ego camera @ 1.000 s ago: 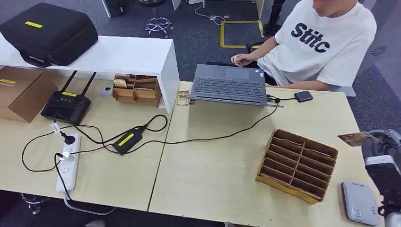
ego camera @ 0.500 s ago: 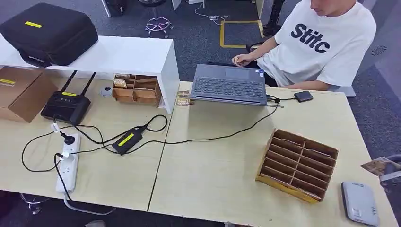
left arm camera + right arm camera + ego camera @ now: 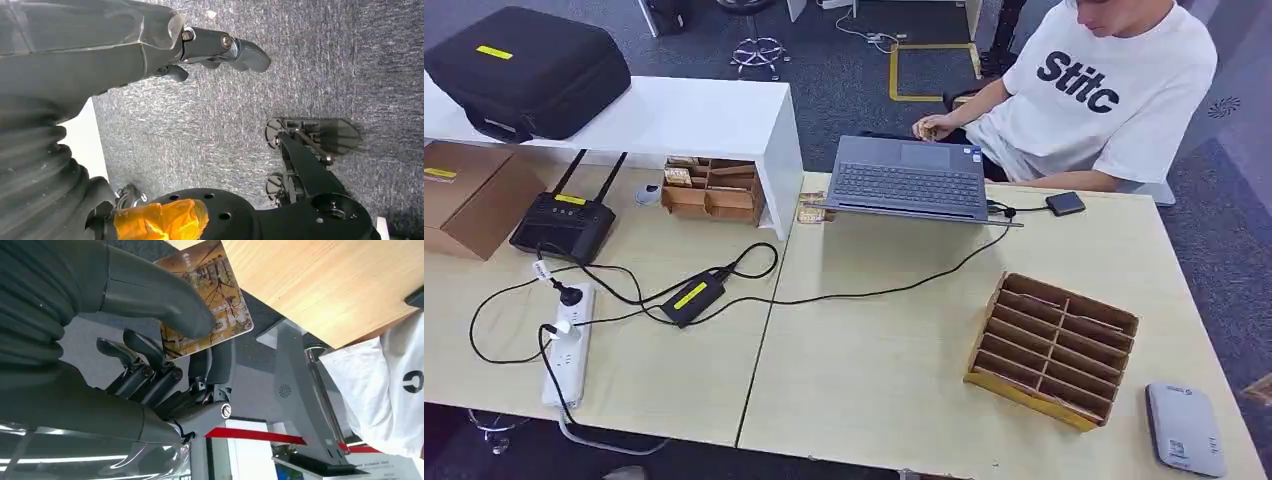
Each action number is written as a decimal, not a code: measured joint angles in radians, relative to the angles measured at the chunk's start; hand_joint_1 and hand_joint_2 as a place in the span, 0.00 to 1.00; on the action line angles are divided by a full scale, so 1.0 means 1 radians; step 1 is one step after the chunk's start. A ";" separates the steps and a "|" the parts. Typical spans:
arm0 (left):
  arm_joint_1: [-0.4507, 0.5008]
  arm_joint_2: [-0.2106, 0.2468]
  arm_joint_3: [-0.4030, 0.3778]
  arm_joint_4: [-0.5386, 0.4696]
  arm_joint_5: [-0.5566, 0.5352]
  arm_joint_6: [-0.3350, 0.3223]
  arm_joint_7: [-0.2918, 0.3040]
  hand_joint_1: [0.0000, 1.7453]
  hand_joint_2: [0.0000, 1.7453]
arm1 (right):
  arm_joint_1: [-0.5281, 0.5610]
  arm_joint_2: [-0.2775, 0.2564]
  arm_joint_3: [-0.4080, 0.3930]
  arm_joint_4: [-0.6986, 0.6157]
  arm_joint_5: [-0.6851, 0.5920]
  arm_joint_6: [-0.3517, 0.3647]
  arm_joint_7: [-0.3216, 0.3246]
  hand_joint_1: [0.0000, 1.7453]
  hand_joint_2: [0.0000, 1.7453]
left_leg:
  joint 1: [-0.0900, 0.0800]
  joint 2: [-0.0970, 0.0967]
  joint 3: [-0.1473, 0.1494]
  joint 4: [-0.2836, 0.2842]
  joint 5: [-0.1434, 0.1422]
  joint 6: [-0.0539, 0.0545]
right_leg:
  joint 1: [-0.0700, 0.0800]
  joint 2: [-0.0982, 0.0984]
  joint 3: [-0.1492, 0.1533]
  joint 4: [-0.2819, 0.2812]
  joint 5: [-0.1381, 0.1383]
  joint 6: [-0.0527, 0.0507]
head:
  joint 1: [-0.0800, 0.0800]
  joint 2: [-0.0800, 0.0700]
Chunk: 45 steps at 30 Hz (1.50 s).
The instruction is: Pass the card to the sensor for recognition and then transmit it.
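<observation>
My right hand (image 3: 125,340) pinches a brown and gold picture card (image 3: 225,290), the thumb (image 3: 165,300) pressing on its face and the darker fingers behind it. The card sits just off the table's edge (image 3: 320,295), beside the desk. In the head view a corner of the card (image 3: 1262,388) pokes in at the right border. The grey card sensor (image 3: 1186,428) lies flat on the table's front right corner, left of that corner of card. My left hand (image 3: 150,55) hangs over grey carpet with its fingers (image 3: 235,47) extended and nothing in them.
A wooden slotted card box (image 3: 1054,348) stands tilted left of the sensor. A person in a white shirt (image 3: 1114,90) sits behind a laptop (image 3: 909,180) at the far side. A black cable (image 3: 894,290), power strip (image 3: 569,345) and router (image 3: 564,225) lie to the left.
My right hand with the card has dropped down and out past the right edge of the head view, leaving a corner of the card in sight. Objects on the table have not moved.
</observation>
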 joint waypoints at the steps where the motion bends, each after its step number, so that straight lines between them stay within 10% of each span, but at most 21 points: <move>1: 0.000 0.000 0.001 0.000 0.000 0.000 0.000 0.00 1.00 | 0.001 -0.004 -0.001 0.000 0.000 0.016 0.006 1.00 1.00 | 0.000 0.000 0.000 0.000 0.000 0.000 | 0.000 0.000 0.000 0.000 0.000 0.000 | 0.000 0.000; 9: 0.000 0.001 0.006 0.000 -0.014 -0.014 0.000 0.00 1.00 | 0.004 -0.077 0.047 0.015 -0.020 0.122 0.035 1.00 1.00 | 0.000 0.000 0.000 0.000 0.000 0.000 | 0.000 0.000 0.001 0.000 0.000 0.000 | 0.000 0.000; 28: -0.001 0.012 0.005 0.000 -0.062 -0.036 -0.002 0.00 1.00 | -0.110 -0.281 0.448 0.246 -0.081 0.097 0.162 1.00 1.00 | 0.000 0.000 0.001 0.000 0.000 0.000 | 0.000 0.000 0.002 0.000 0.001 0.001 | 0.000 0.000; 39: -0.001 0.016 0.005 0.000 -0.061 -0.033 -0.002 0.00 1.00 | -0.105 -0.327 0.498 0.281 -0.136 0.032 0.171 1.00 1.00 | 0.000 0.000 0.001 0.001 0.000 0.000 | 0.000 0.000 0.002 0.000 0.001 0.001 | 0.000 0.000; 45: 0.000 0.015 0.009 0.000 -0.043 -0.018 -0.008 0.00 1.00 | -0.034 -0.333 0.399 0.149 -0.174 -0.014 0.116 1.00 1.00 | 0.000 0.000 0.001 0.001 0.000 0.000 | 0.000 0.000 0.001 0.000 0.001 0.001 | 0.000 0.000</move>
